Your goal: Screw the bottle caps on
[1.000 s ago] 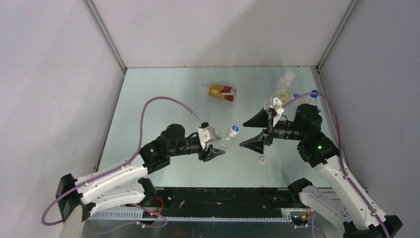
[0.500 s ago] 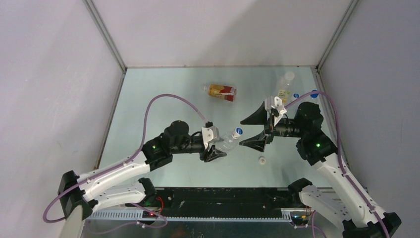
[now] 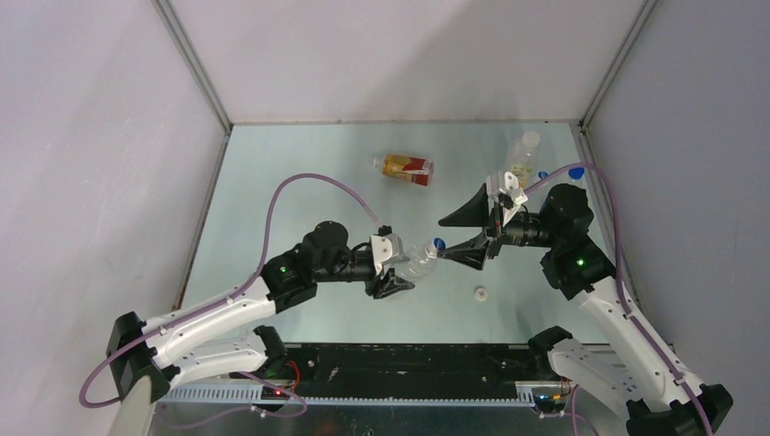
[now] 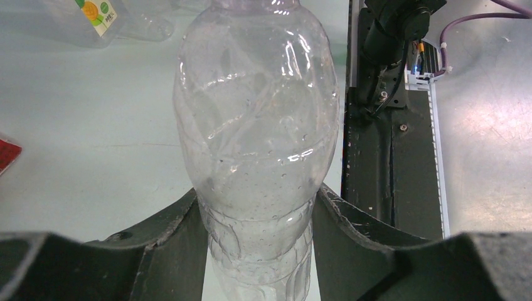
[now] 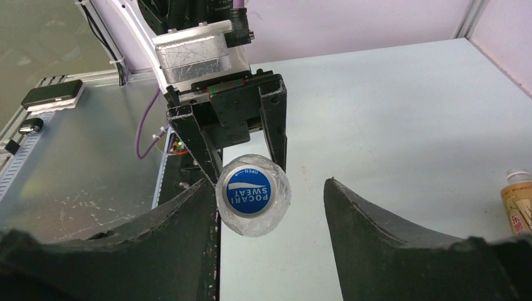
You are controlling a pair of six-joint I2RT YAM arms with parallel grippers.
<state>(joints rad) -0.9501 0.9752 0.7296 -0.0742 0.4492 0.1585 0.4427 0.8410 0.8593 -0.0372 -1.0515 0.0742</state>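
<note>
My left gripper (image 3: 396, 269) is shut on a clear bottle (image 3: 417, 262), gripping its lower body (image 4: 257, 125) between both fingers (image 4: 182, 232). The bottle points right and carries a blue cap (image 3: 438, 243). My right gripper (image 3: 444, 238) is open around that cap. In the right wrist view the cap (image 5: 251, 191) faces the camera, close to the left finger (image 5: 188, 219) and well clear of the right one. A white cap (image 3: 479, 292) lies loose on the table below the right gripper. An amber bottle with a red-orange label (image 3: 406, 167) lies on its side at the back.
A clear yellow-labelled bottle (image 3: 520, 163) stands at the back right, with small blue round things (image 3: 576, 170) beside it, partly hidden by the right arm. The black base rail (image 3: 409, 363) runs along the near edge. Grey walls close in the table's sides.
My right gripper has moved left until its fingers flank the blue cap, and its jaws have narrowed. My left arm carried the bottle slightly right, towards it.
</note>
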